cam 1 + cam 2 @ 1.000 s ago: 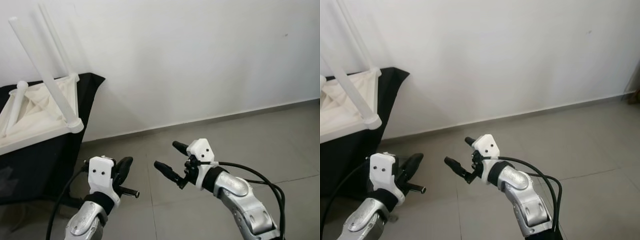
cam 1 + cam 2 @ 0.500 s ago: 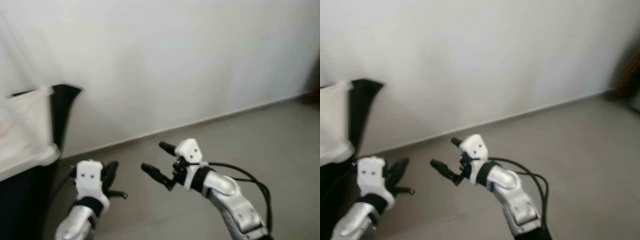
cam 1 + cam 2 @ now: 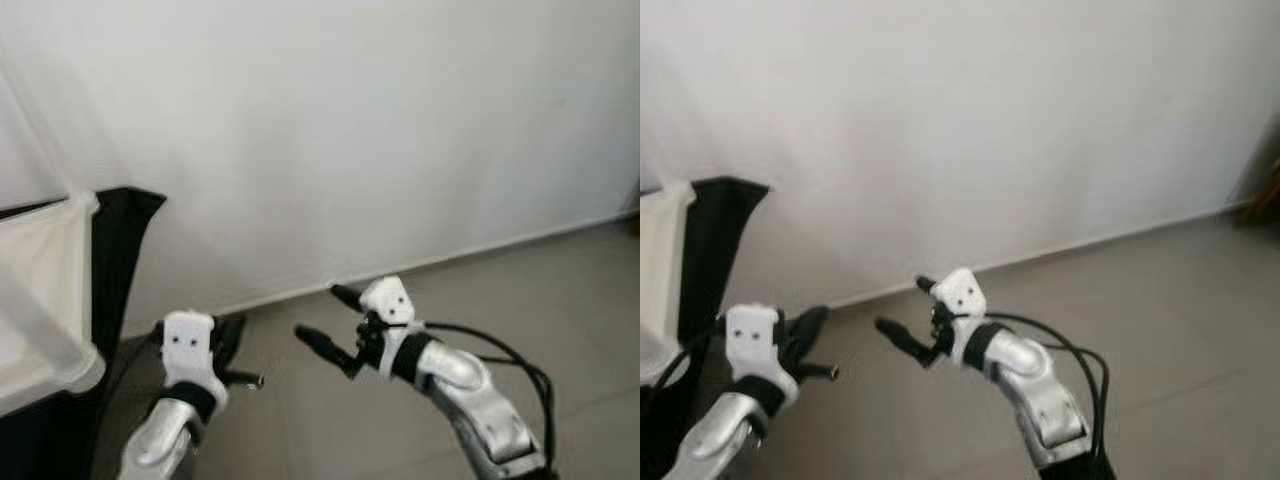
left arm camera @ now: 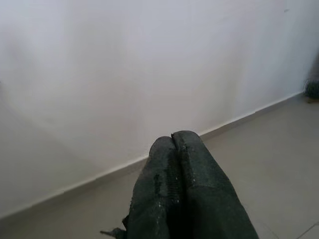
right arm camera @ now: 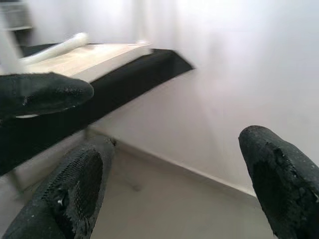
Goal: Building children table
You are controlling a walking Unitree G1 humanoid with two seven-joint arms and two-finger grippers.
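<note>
The white children's table (image 3: 45, 270) lies upside down on a black-draped surface (image 3: 120, 240) at the far left, with one blurred leg (image 3: 35, 325) rising from its corner. My left gripper (image 3: 232, 332) hovers over the floor just right of the drape, and its fingers (image 4: 173, 149) are pressed shut on nothing. My right gripper (image 3: 327, 318) hangs in mid-air at the centre, open and empty, pointing left toward the table. The right wrist view looks past its wide-apart fingers (image 5: 70, 194) at the tabletop (image 5: 84, 57) and a white leg (image 5: 57, 47).
A plain white wall (image 3: 380, 130) stands close ahead and meets the grey tiled floor (image 3: 560, 290) at a low skirting line. The black drape hangs well above the floor on the left. A black cable (image 3: 500, 350) loops along my right arm.
The whole picture has swung right and blurred, so the table has slid toward the left edge. Both arms keep the same pose, left shut and right open.
</note>
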